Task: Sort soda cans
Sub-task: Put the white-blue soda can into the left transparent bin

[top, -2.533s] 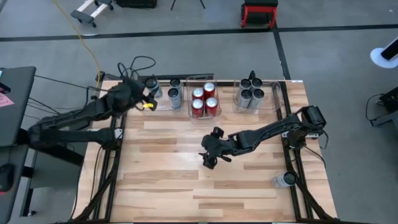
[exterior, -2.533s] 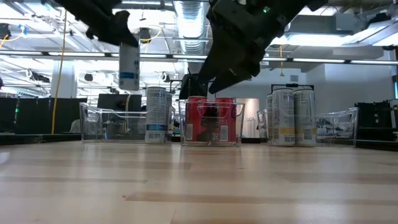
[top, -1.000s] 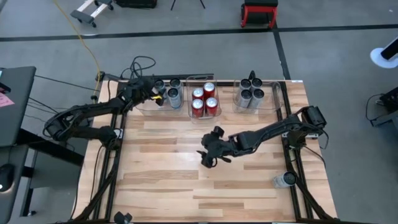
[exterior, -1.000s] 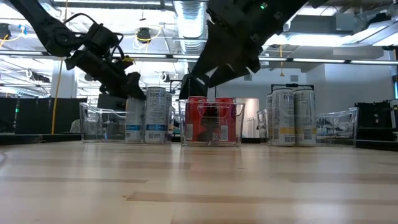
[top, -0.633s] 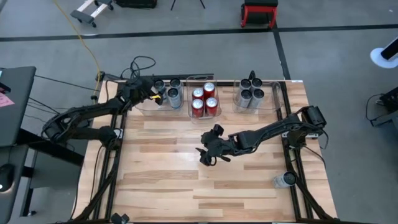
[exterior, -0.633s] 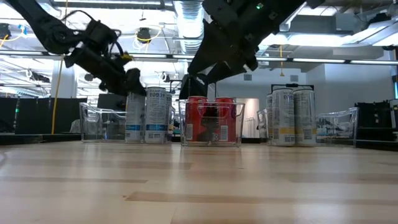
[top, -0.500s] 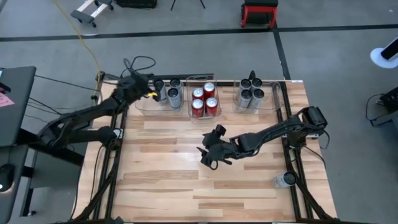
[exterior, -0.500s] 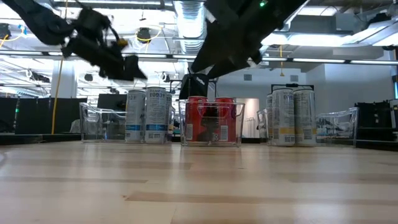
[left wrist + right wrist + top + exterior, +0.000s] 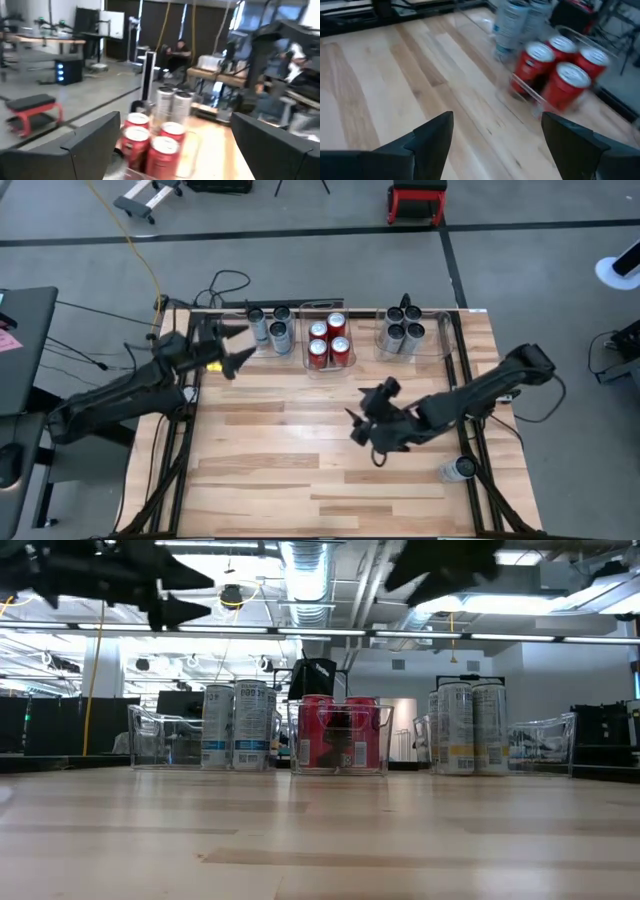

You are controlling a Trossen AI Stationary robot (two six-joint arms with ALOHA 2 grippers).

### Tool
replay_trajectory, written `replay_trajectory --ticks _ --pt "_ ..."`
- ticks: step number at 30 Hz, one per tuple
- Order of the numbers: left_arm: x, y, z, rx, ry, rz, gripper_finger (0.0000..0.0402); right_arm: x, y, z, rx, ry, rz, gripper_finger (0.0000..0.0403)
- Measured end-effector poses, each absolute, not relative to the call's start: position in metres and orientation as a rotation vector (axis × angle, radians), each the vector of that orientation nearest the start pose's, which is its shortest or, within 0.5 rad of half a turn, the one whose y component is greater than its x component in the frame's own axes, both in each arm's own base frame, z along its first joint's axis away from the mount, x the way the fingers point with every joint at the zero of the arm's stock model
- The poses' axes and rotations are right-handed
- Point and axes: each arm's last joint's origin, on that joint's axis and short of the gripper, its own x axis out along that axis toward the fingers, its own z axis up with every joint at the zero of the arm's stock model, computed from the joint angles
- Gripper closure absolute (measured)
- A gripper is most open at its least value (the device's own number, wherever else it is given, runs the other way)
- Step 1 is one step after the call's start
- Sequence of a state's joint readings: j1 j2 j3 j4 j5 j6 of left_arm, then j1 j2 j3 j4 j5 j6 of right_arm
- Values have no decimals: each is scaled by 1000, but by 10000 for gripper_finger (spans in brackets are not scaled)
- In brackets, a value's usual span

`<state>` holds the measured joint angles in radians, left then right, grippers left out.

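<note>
left gripper: fingers wide, empty | right gripper: fingers wide, empty | risk: lone grey can at counter edge gets knocked off

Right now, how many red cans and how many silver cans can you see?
Red metal soda cans with silver tops: 4
Silver-grey metal soda cans: 8
Total: 12

— Which colours are seen on the soda cans?
— Four red cans with silver tops are shown in the clear middle bin; the silver-grey cans carry blue or yellow print.
— And the tabletop?
— Pale wood planks with streaky grain are seen, beside a grey floor crossed by black lines.
</note>
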<state>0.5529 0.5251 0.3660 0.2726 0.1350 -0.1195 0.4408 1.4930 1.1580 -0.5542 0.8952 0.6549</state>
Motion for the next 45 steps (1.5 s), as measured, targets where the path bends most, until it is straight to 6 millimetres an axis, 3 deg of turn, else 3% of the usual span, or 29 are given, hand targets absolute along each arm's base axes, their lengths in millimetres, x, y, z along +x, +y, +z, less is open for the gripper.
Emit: replay_trajectory --ticks 8,14,22,36,45 --pt "117 33 229 -144 -275 205 26 243 116 283 172 557 -696 81" --pt "126 19 217 -106 -212 279 26 232 119 281 232 566 -733 81" --pt "142 11 208 -97 -144 278 26 228 128 279 273 619 -675 81" --pt "182 4 205 -28 47 227 26 199 169 275 328 795 -439 81" --pt "213 3 204 -23 126 205 26 186 165 275 463 1048 -501 77"
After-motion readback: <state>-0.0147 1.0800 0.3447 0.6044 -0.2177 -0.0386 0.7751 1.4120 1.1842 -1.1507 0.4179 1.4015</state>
